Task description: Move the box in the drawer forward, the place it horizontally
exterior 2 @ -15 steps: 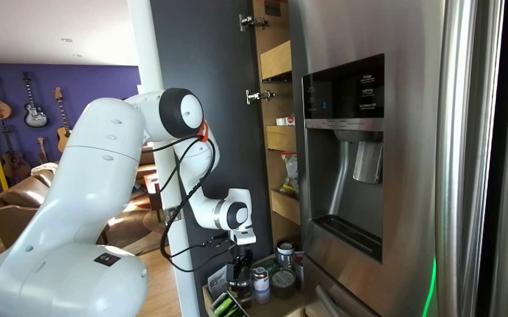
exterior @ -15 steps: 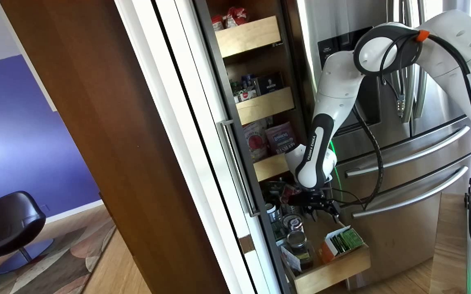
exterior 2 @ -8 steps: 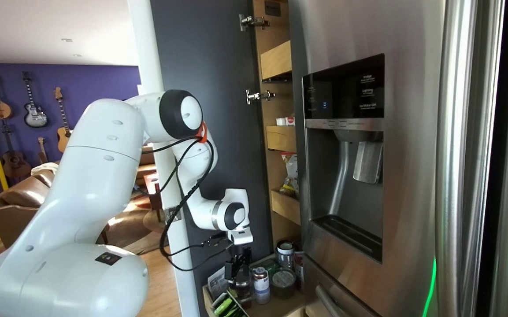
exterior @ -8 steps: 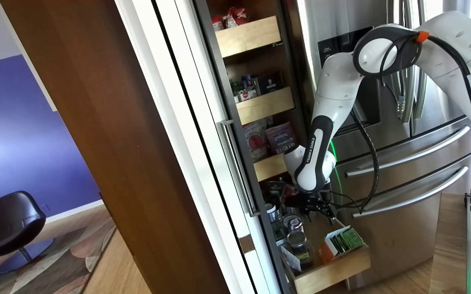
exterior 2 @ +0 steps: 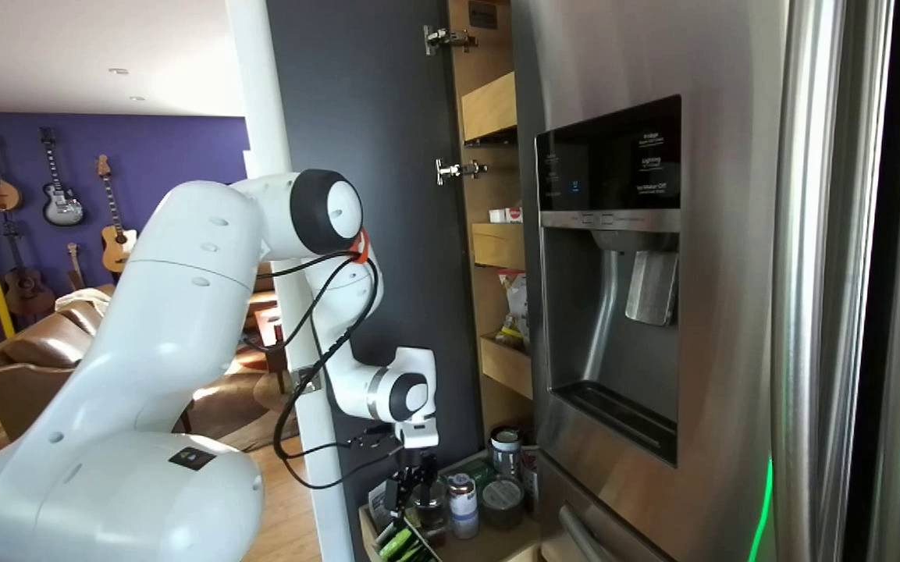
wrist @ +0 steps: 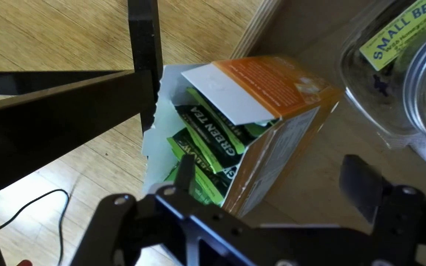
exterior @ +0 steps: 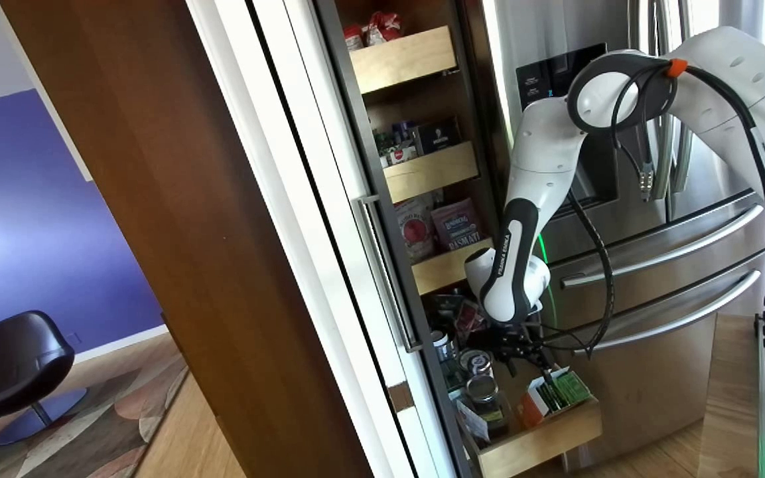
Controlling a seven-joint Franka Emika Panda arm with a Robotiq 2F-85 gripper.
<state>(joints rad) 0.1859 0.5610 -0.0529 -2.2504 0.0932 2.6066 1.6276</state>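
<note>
The box [exterior: 533, 407] is an orange carton with white inside, its top open, holding green tea packets. It stands in the front corner of the drawer [exterior: 541, 443]. In an exterior view its opening [exterior 2: 423, 538] shows at the bottom edge; in the wrist view its orange face [wrist: 268, 87] shows clearly. My gripper [exterior: 529, 373] is open and low over the box. In the wrist view the gripper [wrist: 272, 179] has one finger over the packets and the other over the drawer floor beside the box. Whether a finger touches the box cannot be told.
A glass jar [exterior: 485, 395] stands beside the box. A can [exterior 2: 463, 506] and several other jars and packets fill the rear of the drawer. The cabinet door [exterior 2: 387, 195] and steel fridge [exterior: 661, 372] flank it. Dark bars [wrist: 144, 40] cross the wrist view's left.
The arm has come down. The gripper has moved lower and toward the front of the drawer, so one finger now overlaps the box's opening. The box and drawer have not moved.
</note>
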